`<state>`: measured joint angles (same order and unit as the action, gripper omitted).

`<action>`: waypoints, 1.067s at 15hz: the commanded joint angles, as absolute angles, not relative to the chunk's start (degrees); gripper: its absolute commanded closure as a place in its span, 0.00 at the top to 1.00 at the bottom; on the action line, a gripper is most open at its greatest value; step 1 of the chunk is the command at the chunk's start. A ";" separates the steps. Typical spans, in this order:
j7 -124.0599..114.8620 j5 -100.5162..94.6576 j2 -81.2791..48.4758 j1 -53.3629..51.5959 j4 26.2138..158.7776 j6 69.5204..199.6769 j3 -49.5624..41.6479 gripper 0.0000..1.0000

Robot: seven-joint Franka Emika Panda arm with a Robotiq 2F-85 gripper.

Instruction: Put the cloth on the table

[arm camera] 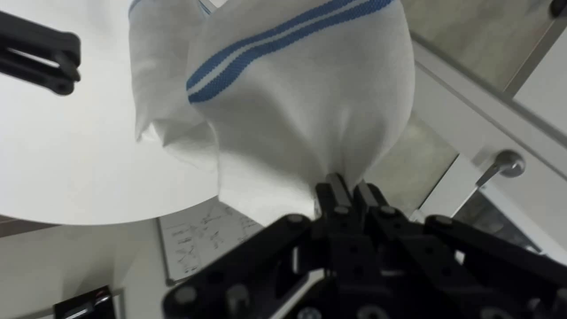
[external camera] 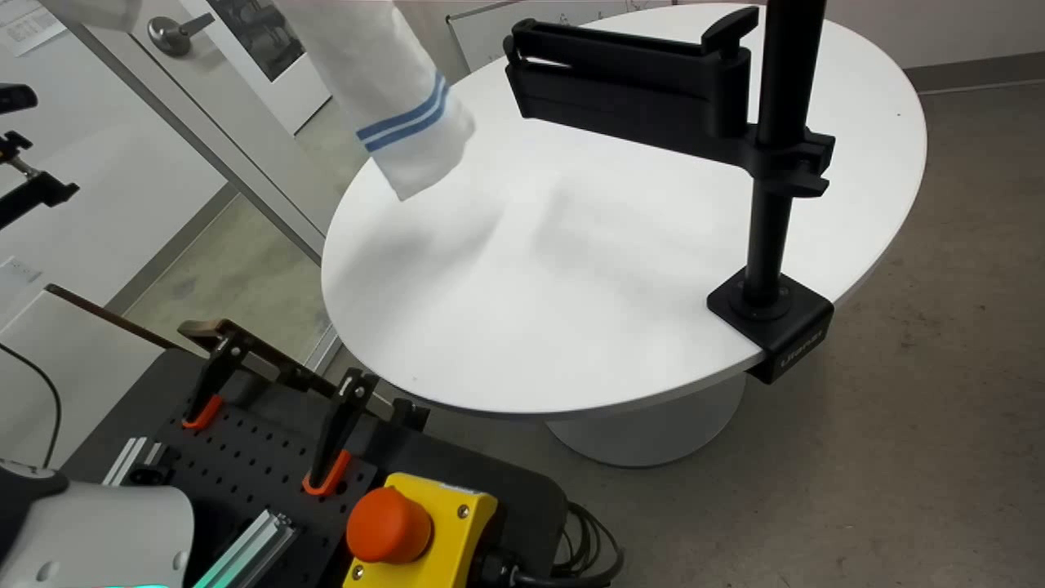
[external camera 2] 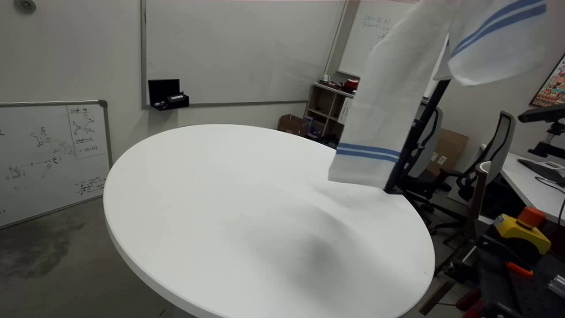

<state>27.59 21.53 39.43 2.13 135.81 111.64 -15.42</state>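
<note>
Your fingers (arm camera: pixel 339 195) are clamped on the blue-striped white towel (arm camera: pixel 305 106), which hangs above the round white desk (external camera 2: pixel 198 212); best lower until its ends settle, well away from the black clamp-on stand (external camera: pixel 775 159), then release gently.

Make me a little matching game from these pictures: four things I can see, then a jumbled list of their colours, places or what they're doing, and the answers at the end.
Things:
1. cloth
2. gripper
3. black stand
4. orange button

Descriptions:
A. clamped at the edge of the table
B. mounted on a yellow box
C. pinching something white in the wrist view
D. white with blue stripes

Right pairs: 1-D, 2-C, 3-A, 4-B
</note>
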 commanded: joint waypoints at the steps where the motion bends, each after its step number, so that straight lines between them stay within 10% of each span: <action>1: 31.41 19.41 44.45 0.28 137.53 102.91 -16.60 0.01; 16: 25.25 4.56 29.34 0.64 155.67 129.35 -7.74 0.01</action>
